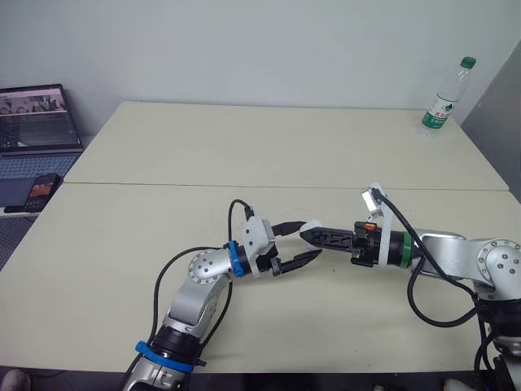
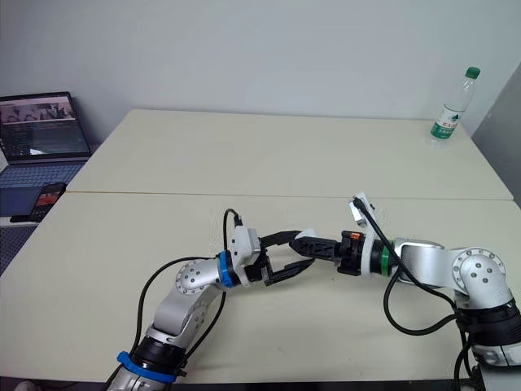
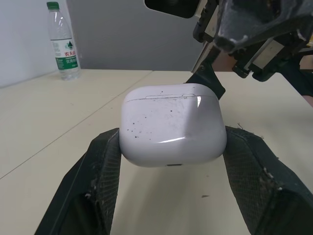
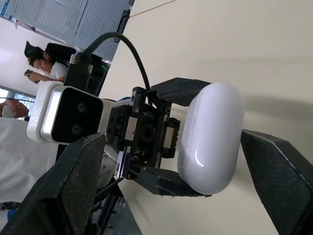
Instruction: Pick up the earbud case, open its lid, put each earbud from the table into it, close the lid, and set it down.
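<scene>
Left wrist view: earbud case clamped across its lower body between the two fingers of my left gripper, held clear of the table, lid seam shut. Right gripper faces it, fingers spread wide to either side, not touching. I judge the case light, rigid, glossy and slippery. The grip belongs low on the flanks, leaving the lid free to hinge.

Glossy white, flecked with dark specks, for the case. Black, mesh-patterned fingers on the left end effector and right end effector. Pale cream bench. Clear bottle, green cap, green-and-white label. Blue band at the left wrist, green band at the right.
</scene>
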Controlling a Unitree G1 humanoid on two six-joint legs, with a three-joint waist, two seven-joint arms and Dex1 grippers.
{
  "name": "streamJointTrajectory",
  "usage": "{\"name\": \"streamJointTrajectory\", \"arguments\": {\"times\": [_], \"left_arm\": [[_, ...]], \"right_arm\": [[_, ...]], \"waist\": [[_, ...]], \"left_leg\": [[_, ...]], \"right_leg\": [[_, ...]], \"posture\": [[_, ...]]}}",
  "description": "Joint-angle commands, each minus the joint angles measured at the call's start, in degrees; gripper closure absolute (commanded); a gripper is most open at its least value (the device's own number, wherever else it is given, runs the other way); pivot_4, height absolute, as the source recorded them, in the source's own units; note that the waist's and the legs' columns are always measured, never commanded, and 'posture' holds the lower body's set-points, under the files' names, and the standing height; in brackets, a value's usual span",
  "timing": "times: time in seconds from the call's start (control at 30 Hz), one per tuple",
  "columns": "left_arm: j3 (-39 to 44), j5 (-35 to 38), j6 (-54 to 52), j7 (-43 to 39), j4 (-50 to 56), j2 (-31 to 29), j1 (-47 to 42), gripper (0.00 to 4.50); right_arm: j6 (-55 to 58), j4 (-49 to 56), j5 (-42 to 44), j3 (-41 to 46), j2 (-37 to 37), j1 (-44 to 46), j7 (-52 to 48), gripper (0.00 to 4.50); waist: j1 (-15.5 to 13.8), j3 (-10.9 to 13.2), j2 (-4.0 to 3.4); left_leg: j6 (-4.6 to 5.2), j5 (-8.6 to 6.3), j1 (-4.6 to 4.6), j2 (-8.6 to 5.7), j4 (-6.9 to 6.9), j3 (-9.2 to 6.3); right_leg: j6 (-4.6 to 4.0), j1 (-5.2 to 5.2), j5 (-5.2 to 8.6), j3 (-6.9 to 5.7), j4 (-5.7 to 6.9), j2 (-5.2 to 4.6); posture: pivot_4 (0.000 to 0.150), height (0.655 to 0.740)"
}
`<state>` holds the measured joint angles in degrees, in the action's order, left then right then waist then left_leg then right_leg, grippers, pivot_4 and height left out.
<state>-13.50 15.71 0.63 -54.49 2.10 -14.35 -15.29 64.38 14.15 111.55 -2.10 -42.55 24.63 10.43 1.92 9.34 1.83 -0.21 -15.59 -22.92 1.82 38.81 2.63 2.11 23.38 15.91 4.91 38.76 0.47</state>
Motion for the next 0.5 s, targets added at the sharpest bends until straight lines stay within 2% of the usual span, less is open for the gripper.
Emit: {"name": "streamJointTrajectory", "arguments": {"times": [0.03, 0.1, 0.2, 0.33, 0.37, 0.5], "left_arm": [[-0.22, 0.93, 1.23, -0.80, 1.02, 0.03, -0.70, 1.76], [-0.23, 0.89, 1.19, -0.86, 1.25, 0.04, -0.51, 1.76], [-0.33, 0.85, 1.21, -0.93, 1.37, 0.13, -0.42, 1.76], [-0.54, 0.68, 1.80, -0.88, 1.07, 0.23, -0.65, 1.76], [-0.55, 0.93, 1.46, -1.06, 1.01, 0.25, -0.75, 1.76], [-0.24, 1.47, 0.30, -1.48, 0.66, 0.16, -1.21, 1.76]], "right_arm": [[0.88, -0.04, 1.45, -0.12, -0.92, 1.56, -1.39, 0.37], [1.15, -0.03, 1.45, -0.40, -1.20, 1.52, -1.48, 0.93], [1.24, -0.13, 1.45, -0.84, -1.28, 1.36, -1.03, 2.09], [1.00, -0.21, 1.45, -1.10, -1.07, 1.03, -0.25, 3.42], [0.87, -0.28, 1.45, -0.93, -0.78, 0.90, -0.17, 3.64], [0.45, -0.49, 1.45, -0.05, 0.45, 0.71, -0.32, 3.64]], "waist": [[0.00, 0.00, 0.00], [0.00, 0.00, 0.00], [0.00, 0.00, 0.00], [0.00, 0.00, 0.00], [0.00, 0.00, 0.00], [0.00, 0.00, 0.00]], "left_leg": [[0.01, 0.00, 0.00, 0.00, 0.00, 0.00], [0.01, -0.01, -0.02, 0.00, 0.00, 0.00], [0.02, -0.01, -0.03, 0.00, 0.00, 0.00], [0.03, -0.02, -0.03, 0.00, 0.00, 0.00], [0.03, -0.02, -0.03, 0.00, -0.01, -0.01], [0.04, -0.02, -0.03, 0.00, -0.01, 0.00]], "right_leg": [[0.00, 0.00, 0.00, 0.00, 0.00, 0.00], [0.00, 0.01, 0.00, 0.00, -0.01, -0.02], [0.00, 0.01, 0.00, -0.01, -0.04, -0.04], [0.01, 0.01, 0.00, -0.01, -0.05, -0.05], [0.02, 0.01, 0.01, -0.01, -0.05, -0.05], [0.03, 0.01, 0.02, -0.01, -0.05, -0.05]], "posture": [[0.150, 0.7389], [0.150, 0.7389], [0.150, 0.7389], [0.150, 0.7389], [0.150, 0.7389], [0.150, 0.7389]]}}
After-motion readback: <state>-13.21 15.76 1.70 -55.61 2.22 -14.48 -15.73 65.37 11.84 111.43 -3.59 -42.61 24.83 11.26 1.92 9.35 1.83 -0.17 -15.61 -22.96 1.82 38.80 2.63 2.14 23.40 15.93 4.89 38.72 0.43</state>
